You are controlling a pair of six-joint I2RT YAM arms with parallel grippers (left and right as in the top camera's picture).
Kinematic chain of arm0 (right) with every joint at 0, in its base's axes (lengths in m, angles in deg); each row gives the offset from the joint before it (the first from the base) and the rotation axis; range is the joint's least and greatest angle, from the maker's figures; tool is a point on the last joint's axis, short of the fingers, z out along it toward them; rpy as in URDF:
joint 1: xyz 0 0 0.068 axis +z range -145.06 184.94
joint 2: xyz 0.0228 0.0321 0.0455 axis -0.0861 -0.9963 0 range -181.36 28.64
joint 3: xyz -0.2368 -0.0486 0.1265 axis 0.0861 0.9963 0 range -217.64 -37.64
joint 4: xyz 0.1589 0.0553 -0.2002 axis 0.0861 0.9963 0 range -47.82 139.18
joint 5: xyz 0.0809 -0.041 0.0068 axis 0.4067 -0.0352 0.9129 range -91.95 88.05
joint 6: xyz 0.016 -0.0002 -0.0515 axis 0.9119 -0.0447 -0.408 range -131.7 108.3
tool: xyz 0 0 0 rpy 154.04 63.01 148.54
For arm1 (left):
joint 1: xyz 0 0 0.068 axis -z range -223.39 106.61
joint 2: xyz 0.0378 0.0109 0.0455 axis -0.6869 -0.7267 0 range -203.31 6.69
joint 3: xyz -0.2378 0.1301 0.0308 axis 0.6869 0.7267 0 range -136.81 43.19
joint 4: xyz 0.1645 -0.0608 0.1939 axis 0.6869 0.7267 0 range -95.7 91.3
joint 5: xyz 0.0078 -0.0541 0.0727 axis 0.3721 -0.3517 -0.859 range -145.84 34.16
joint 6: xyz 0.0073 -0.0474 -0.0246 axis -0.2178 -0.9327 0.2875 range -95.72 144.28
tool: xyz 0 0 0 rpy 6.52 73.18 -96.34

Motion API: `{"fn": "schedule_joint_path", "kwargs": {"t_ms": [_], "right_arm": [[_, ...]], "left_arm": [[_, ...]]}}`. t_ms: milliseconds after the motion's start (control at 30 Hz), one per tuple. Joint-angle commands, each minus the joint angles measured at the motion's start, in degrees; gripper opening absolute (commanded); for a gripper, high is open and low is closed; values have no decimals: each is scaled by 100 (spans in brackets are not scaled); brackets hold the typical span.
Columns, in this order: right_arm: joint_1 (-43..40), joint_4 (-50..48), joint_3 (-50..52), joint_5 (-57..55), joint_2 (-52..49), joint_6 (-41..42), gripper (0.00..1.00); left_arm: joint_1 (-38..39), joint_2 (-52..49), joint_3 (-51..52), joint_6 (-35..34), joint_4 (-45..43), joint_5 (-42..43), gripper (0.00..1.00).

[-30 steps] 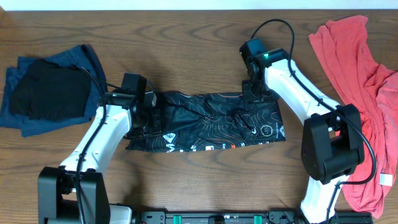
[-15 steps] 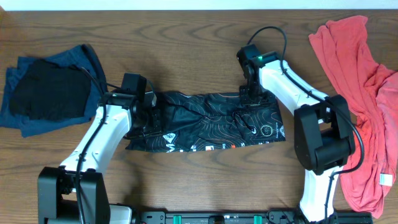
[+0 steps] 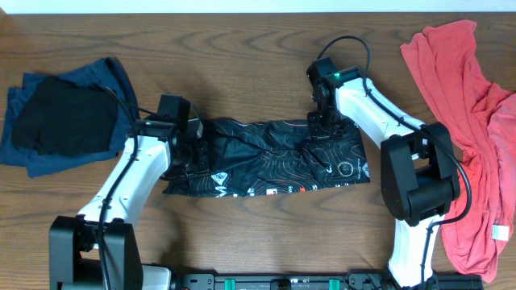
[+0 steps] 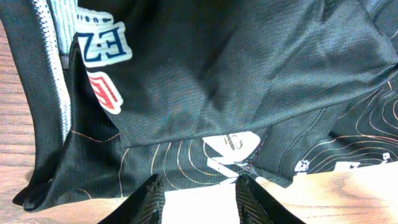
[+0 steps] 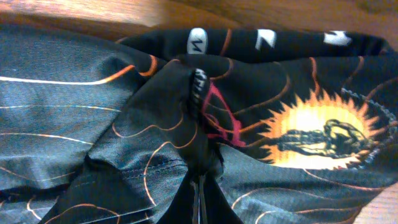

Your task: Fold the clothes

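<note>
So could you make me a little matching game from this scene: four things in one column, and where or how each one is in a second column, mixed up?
Things:
1. jersey
2. coral garment
3. blue piece
4. right jaws

Places or states:
A. far left, under a black piece
B. shut on a pinch of cloth
C. in the middle, laid out as a long band
D. far right, loose and unfolded

Pairs: 1-C, 2-D, 3-A, 4-B.
</note>
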Motion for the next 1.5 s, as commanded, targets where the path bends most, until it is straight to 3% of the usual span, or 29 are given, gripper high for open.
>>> {"fn": "schedule_joint_path", "kwargs": {"t_ms": [0, 333, 400, 467, 567, 767, 1033, 1467], "right_arm": [[55, -79, 7, 448, -57, -542, 1], [227, -1016, -120, 2133, -59, -1130, 1], [251, -1279, -120, 2546, -59, -1220, 6], [258, -1504, -120, 2850, -57, -1226, 17], [262, -1633, -125, 2959, -57, -1224, 19], [136, -1172, -129, 2291, 254, -1202, 23], [24, -402, -127, 291, 1447, -619, 22], [173, -693, 190, 177, 413, -448, 19]], "left_arm": [[-11, 105, 46, 35, -4, 50, 40], [-11, 105, 46, 35, -2, 50, 40], [-11, 105, 46, 35, -2, 50, 40], [-11, 105, 46, 35, -2, 50, 40], [-11, 105, 46, 37, -2, 50, 40], [-11, 105, 46, 37, -2, 50, 40], [-11, 105, 46, 35, -26, 50, 40], [-11, 105, 46, 35, -26, 50, 40]]}}
